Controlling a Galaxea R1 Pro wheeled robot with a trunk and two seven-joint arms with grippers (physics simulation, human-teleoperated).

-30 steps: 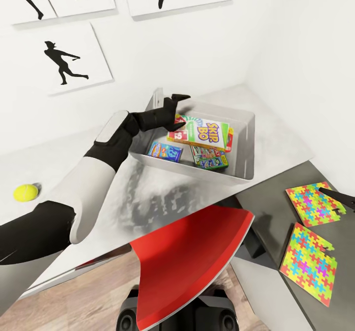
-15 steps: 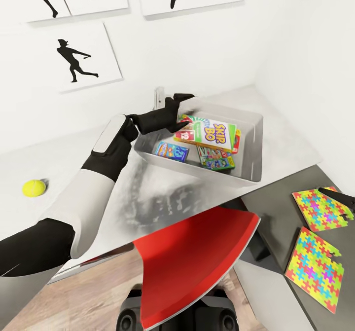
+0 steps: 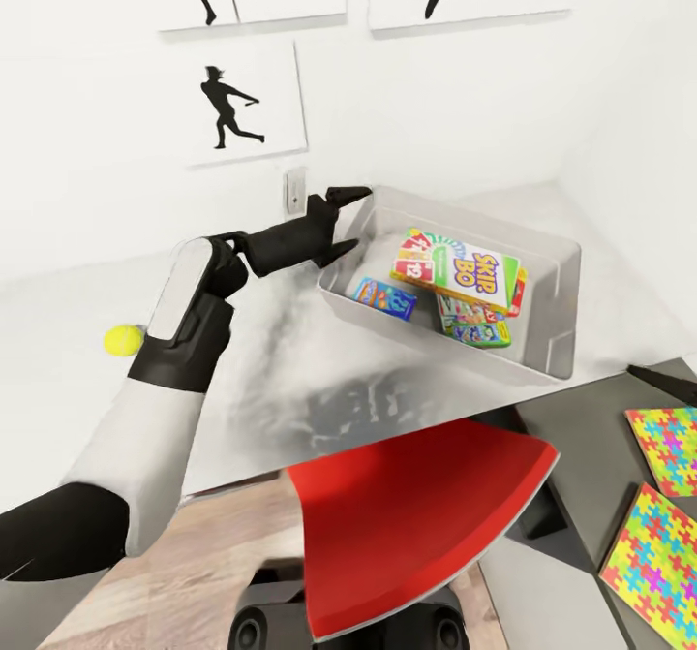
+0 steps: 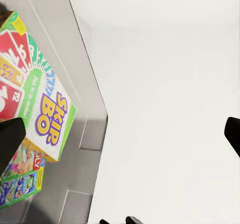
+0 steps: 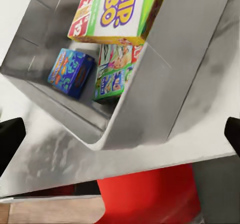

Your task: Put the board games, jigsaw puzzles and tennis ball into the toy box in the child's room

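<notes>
The light grey toy box [image 3: 426, 338] stands on the white table, holding three board games: the SKIP BO box [image 3: 460, 272] tilted on top, a blue one [image 3: 384, 296] and a green one [image 3: 474, 325]. My left gripper [image 3: 343, 217] is open and empty at the box's left end, over its rim. In the left wrist view the SKIP BO box [image 4: 42, 109] lies off to one side. The tennis ball [image 3: 122, 340] rests on the table behind my left forearm. Two jigsaw puzzles [image 3: 670, 447] [image 3: 658, 563] lie on the dark lower tabletop. My right gripper's fingers [image 5: 10, 139] stand open, facing the toy box [image 5: 150, 94].
A red curved panel [image 3: 416, 524] juts out below the white table's [image 3: 290, 379] front edge. The dark grey tabletop [image 3: 581, 437] sits lower at the right. White walls with black silhouette pictures [image 3: 237, 103] close the back and right. Wood floor [image 3: 223, 553] shows below.
The head view has swung left, so everything sits further right in the picture. My left gripper has drawn back from the SKIP BO box to the toy box's left rim.
</notes>
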